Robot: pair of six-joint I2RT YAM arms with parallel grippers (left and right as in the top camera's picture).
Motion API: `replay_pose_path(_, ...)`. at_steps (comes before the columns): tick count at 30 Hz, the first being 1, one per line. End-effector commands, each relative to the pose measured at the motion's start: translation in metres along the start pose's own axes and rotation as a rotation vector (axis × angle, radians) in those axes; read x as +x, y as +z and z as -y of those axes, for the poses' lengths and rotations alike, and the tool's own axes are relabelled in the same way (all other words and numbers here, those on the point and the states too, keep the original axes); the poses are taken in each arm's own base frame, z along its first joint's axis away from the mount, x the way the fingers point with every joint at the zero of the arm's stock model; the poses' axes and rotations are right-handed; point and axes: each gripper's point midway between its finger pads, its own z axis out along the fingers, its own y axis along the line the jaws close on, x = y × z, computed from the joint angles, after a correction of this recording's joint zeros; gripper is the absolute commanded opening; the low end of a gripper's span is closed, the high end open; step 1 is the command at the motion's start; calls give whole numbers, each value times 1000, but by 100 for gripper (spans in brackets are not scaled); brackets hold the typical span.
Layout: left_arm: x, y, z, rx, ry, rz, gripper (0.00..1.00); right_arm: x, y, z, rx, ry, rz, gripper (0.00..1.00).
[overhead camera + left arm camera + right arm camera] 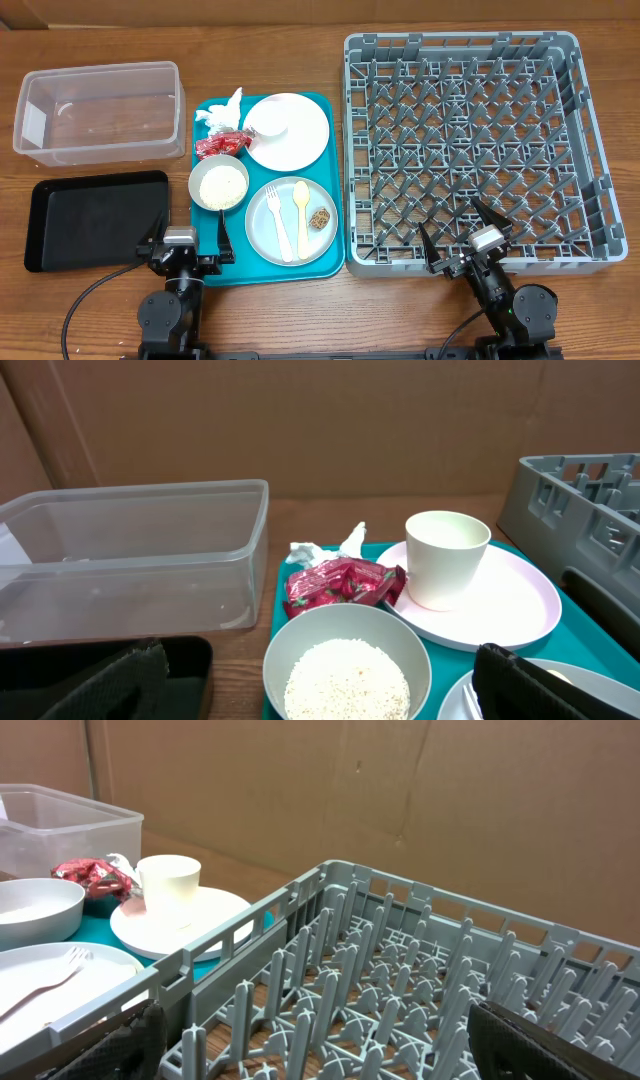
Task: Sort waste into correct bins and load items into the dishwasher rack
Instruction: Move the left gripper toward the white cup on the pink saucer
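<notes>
My left pincer (pixel 190 222) hangs released, one finger over the black tray (pixel 90 218) and the other over the teal tray (pixel 332 160). My right pincer (pixel 448 215) is spread wide over the rack's (pixel 460 40) near edge. On the teal tray the cup (pixel 270 122) stands on the white plate (pixel 300 135), with the napkin (pixel 225 110) and wrapper (pixel 222 145) just beside it; the wrapper's print is too blurred to read. Rice (pixel 219 185) fills the bowl (pixel 197 172). The fork (pixel 277 222), spoon (pixel 301 210) and lump (pixel 320 218) lie on the grey plate (pixel 262 240). The tub (pixel 178 110) sits behind the black tray.
</notes>
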Motion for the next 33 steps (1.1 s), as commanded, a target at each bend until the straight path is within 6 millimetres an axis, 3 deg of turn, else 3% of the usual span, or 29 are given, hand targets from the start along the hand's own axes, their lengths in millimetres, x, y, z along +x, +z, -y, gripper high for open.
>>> replay_pose_path(1,-1,0,-1,-4,4,9,100,1,0,-1,-3,1,8,100)
replay_pose_path(14,-1,0,0,4,10,9,100,-1,0,0,3,-9,15,100)
replay_pose_path(20,-3,-3,28,164,-14,16,100,-7,0,-3,-17,-2,38,100)
replay_pose_path(25,-30,-17,65,397,-54,100,100,-43,-6,-1,-31,216,120,100)
replay_pose_path(33,-99,-39,55,352,-99,132,100,-103,-29,1,-42,397,92,100)
